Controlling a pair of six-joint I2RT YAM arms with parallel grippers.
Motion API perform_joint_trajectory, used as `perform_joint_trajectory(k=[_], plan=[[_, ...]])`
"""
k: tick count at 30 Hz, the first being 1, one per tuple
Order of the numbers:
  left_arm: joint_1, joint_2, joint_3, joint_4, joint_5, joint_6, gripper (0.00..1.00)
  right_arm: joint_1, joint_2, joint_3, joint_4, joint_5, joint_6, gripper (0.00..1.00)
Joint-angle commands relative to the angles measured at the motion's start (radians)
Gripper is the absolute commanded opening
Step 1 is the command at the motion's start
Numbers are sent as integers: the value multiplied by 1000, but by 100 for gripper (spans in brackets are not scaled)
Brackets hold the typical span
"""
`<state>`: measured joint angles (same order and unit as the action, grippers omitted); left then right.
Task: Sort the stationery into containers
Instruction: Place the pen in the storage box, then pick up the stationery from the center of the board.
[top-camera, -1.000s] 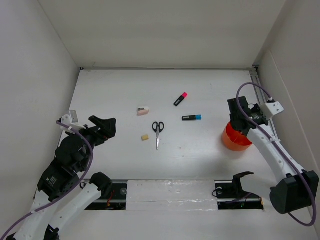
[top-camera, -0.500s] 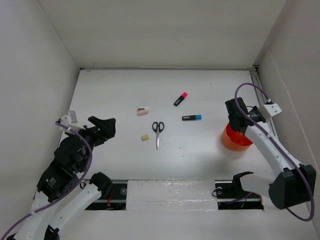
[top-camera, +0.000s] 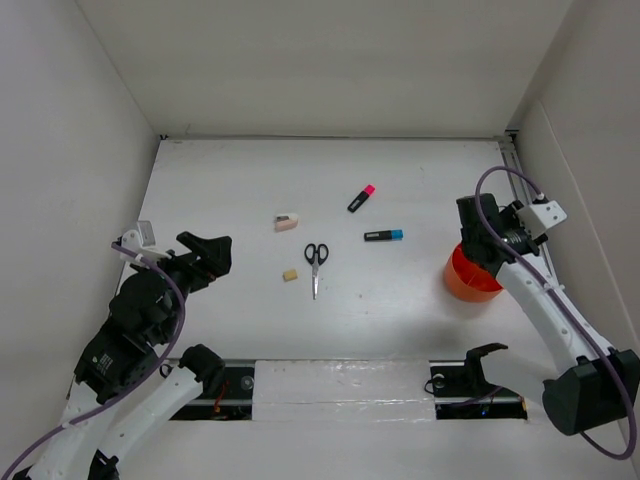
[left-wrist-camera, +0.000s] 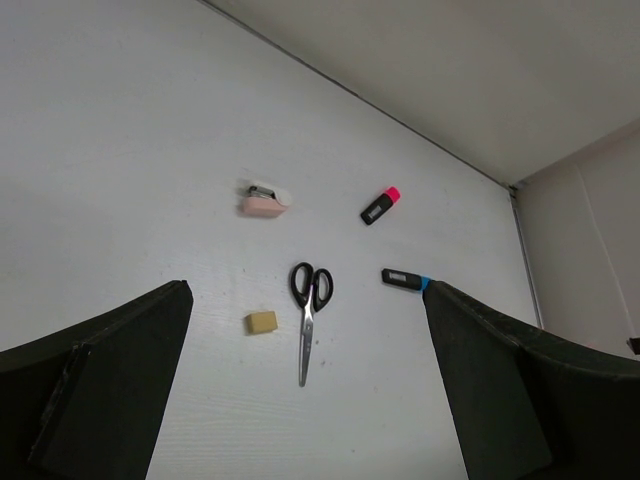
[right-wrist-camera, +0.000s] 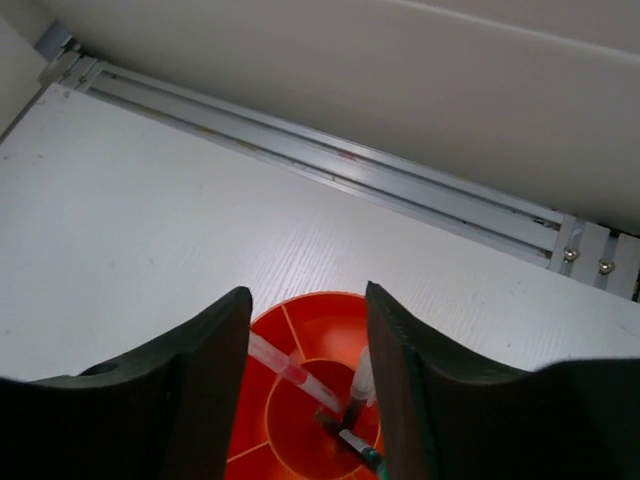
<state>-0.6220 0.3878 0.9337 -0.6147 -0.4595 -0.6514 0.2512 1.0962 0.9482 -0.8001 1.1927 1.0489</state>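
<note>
We see the right gripper (top-camera: 477, 252) above the orange tub (top-camera: 470, 285), table right. Mid-table we have scissors (top-camera: 315, 262), pink-cap marker (top-camera: 361, 198), blue-cap marker (top-camera: 383, 236), pink-white mini stapler and yellow eraser (top-camera: 290, 274). Left gripper (top-camera: 212, 255) hangs off to the left.

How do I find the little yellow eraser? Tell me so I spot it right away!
Look at the middle of the white table, where the black-handled scissors lie. Just to the left of their blades, seen from above, sits the small yellow eraser. It is a plain yellowish block, while the mini stapler, farther back, is pink and white.
</note>
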Motion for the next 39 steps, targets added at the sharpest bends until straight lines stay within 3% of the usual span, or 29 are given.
perform_joint_trajectory(k=[1, 2, 5, 6, 16, 21, 30, 39], plan=[[-4, 28, 7, 29, -15, 7, 100, 46, -71, -5, 111, -37, -125, 58], [-4, 40, 7, 29, -27, -2, 100, 60, -90, -14, 168, -83, -166, 62], [-4, 133, 16, 3, -36, -22, 100, 112, -166, -5, 245, -166, -272, 95], [-4, 166, 33, -6, -36, -22, 100, 126, -182, -5, 283, -212, -291, 99], [5, 614, 116, 49, 62, -165, 100, 390, -159, 165, 280, -432, -526, 99], [14, 710, 88, 110, 113, -215, 100, 493, -234, 163, 309, -708, -564, 97], [15, 960, -22, 239, 202, -295, 100, 537, -401, 66, 309, -904, -584, 87], [-7, 1138, 25, 221, 190, -358, 96, 537, -508, 46, 265, -981, -602, 82]])
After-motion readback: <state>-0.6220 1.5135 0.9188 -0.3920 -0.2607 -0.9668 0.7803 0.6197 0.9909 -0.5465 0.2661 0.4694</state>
